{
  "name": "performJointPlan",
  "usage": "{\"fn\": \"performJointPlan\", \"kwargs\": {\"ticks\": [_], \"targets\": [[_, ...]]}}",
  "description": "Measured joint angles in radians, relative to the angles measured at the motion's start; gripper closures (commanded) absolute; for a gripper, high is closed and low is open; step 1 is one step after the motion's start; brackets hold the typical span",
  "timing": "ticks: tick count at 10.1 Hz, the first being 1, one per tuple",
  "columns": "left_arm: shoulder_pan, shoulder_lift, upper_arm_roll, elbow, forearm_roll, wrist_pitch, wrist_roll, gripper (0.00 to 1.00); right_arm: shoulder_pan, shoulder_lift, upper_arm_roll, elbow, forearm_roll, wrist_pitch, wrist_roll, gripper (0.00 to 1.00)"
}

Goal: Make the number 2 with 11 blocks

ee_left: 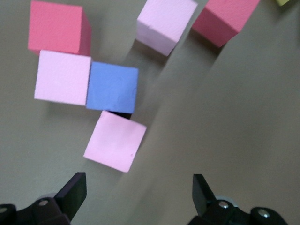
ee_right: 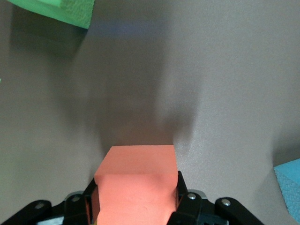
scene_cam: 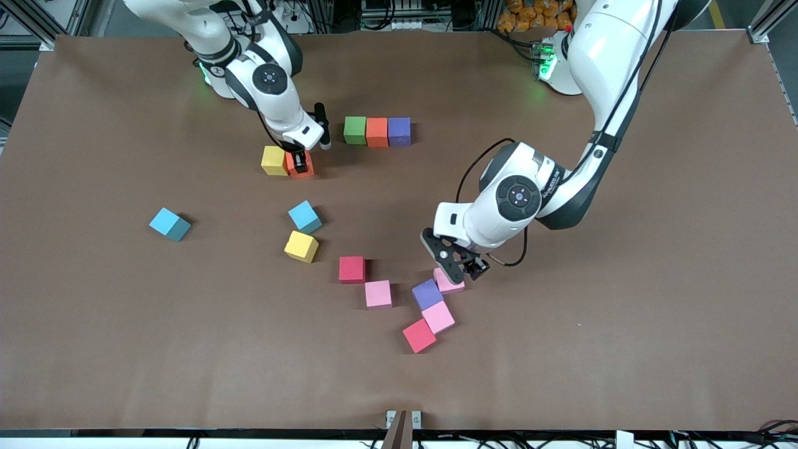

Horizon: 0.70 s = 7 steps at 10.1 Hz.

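Observation:
My right gripper is shut on an orange block, low at the table and touching a yellow block. In the right wrist view the orange block fills the space between the fingers. A row of green, orange and purple blocks lies beside it, toward the left arm's end. My left gripper is open and empty, well above a pink block. In the left wrist view that pink block lies ahead of the gripper, not between the fingers.
Loose blocks lie nearer the front camera: purple, pink, red, pink, red, yellow, light blue and, toward the right arm's end, light blue. The brown table carries them all.

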Motion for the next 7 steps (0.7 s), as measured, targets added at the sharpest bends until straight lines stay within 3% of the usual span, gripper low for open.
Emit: {"fn": "performJointPlan", "kwargs": {"ticks": [4,7], "targets": [[-0.086,0.084,0.1,0.075,0.0,0.035,0.0,0.0,0.005,0.0,0.002,0.053,0.146,-0.017,0.002,1.0],[-0.107,0.135,0.116,0.086,0.017,0.103,0.094,0.0,0.03,-0.003,0.002,0.173,0.203,-0.155,0.11,1.0]]}}
